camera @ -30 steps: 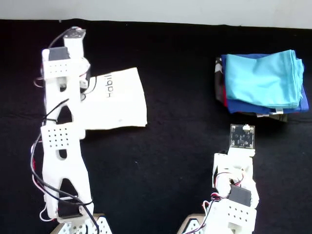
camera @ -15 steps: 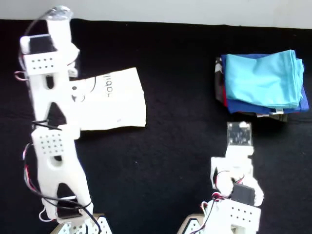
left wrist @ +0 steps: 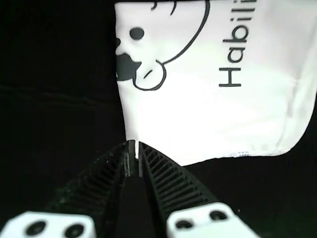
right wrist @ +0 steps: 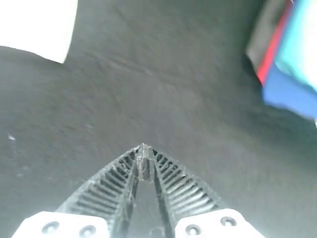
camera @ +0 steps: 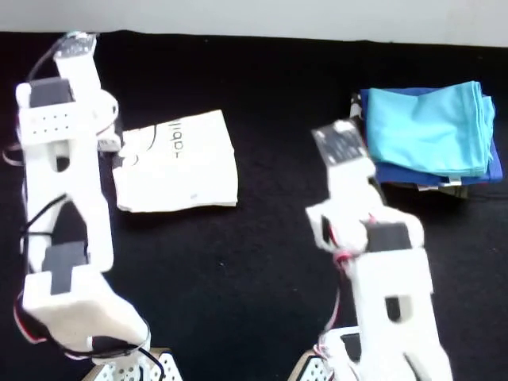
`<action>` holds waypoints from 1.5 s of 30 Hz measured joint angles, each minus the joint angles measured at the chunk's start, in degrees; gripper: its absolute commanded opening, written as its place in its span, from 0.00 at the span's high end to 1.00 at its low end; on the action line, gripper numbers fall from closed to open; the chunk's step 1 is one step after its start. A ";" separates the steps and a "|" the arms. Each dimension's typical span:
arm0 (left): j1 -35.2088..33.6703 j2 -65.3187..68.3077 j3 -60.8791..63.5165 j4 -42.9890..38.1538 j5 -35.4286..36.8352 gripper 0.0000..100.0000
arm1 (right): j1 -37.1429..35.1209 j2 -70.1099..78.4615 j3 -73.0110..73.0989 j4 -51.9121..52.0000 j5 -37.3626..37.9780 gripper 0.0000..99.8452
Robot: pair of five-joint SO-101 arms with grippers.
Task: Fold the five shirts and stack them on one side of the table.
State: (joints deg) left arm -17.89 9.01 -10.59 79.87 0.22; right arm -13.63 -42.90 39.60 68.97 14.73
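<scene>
A folded white shirt (camera: 178, 163) with a black print lies on the black cloth left of the middle. In the left wrist view that white shirt (left wrist: 213, 89) shows its cartoon face and lettering. My left gripper (left wrist: 133, 148) is shut, its tips right at the shirt's edge near a corner; in the high view the left gripper (camera: 113, 149) sits at the shirt's left side. A stack of folded shirts (camera: 429, 131), light blue on top, rests at the far right. My right gripper (right wrist: 143, 148) is shut above bare cloth between the white shirt (right wrist: 37, 25) and the stack (right wrist: 292, 54).
The black cloth (camera: 270, 95) covers the whole table, with open room in the middle and along the near edge. The right arm (camera: 373, 238) stands tall just left of the stack. A pale wall runs behind the table's far edge.
The left arm has drawn off the white shirt toward the far left, baring its left edge. The right arm has moved up and left from just in front of the stack to beside it.
</scene>
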 measured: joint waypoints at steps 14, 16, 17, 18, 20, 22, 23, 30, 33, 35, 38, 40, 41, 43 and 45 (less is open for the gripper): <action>-12.13 -14.33 51.52 -39.65 1.41 0.96 | -13.80 49.32 -46.86 6.77 -18.29 0.80; -12.13 -14.33 51.69 -40.79 1.41 0.96 | -15.47 56.18 -53.71 8.35 -19.08 0.73; -12.13 -14.33 51.69 -41.05 1.41 0.96 | -16.18 59.60 -57.41 8.97 -19.43 0.70; -12.13 -14.24 51.78 -41.23 1.41 0.96 | -16.79 63.12 -60.84 9.58 -19.60 0.69; -12.13 -13.45 51.78 -41.41 1.41 0.96 | -17.85 69.71 -67.96 10.55 -19.96 0.68; -12.13 -11.60 51.78 -41.58 1.41 0.96 | -19.08 75.69 -74.99 11.08 -20.84 0.68; -11.96 -10.64 51.78 -41.85 1.41 0.96 | -19.78 78.42 -78.33 11.08 -22.15 0.68; -10.99 -6.77 48.79 -42.02 1.41 0.96 | -21.45 96.44 -99.25 11.08 -35.69 0.68; -10.99 -6.68 48.79 -42.02 1.41 0.96 | -21.54 102.15 -105.14 11.08 -37.01 0.68; -10.99 -6.68 48.79 -42.02 1.41 0.96 | -21.54 104.70 -107.96 11.08 -37.27 0.68; -10.99 -6.68 48.79 -42.02 1.41 0.96 | -21.63 107.52 -110.07 10.02 -37.27 0.68; -10.99 -6.68 48.79 -42.02 1.49 0.96 | -21.63 109.27 -110.42 8.44 -37.27 0.68; -10.99 -6.68 48.79 -42.02 1.49 0.96 | -21.63 109.89 -110.42 8.00 -37.27 0.68; -10.99 -6.68 48.79 -42.02 1.49 0.96 | -21.63 110.95 -110.68 7.47 -37.27 0.68; -10.99 -6.68 48.79 -42.02 1.49 0.96 | -21.89 111.74 -111.38 7.30 -37.27 0.69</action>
State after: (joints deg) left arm -28.88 2.33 38.20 37.85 1.71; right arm -35.52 68.84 -71.78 76.26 -22.55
